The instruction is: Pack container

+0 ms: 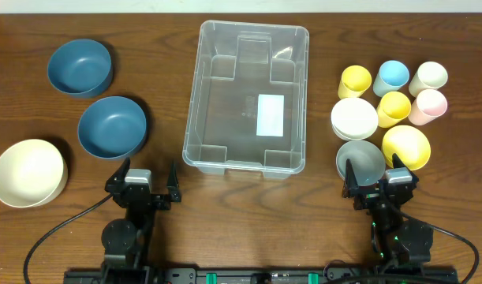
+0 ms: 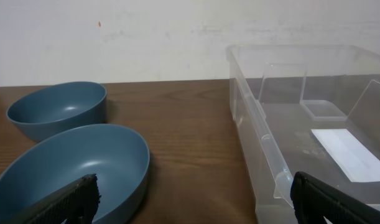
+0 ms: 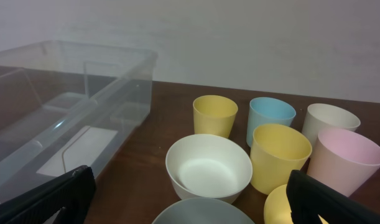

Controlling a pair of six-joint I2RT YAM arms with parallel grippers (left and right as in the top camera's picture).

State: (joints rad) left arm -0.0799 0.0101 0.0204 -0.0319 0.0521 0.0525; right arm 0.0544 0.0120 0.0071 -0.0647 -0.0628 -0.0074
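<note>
**Left end effector (image 1: 149,172) and right end effector (image 1: 374,172) open; container (image 1: 225,118) mid-tabletop (image 1: 35,24)**

Both stand fully spread, gripping nothing, at the near edge. Container sits upright beyond and between them. Blue bowls (image 1: 112,126) lie to its left, cups (image 1: 394,76) to its right, none touching it.

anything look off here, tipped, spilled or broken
Nothing stands out. The container sits upright and empty. The blue bowls, cream bowl, cups and right-side bowls all stand upright, none cracked or spilled that I can see. The left gripper and right gripper are open and hold nothing.
</note>
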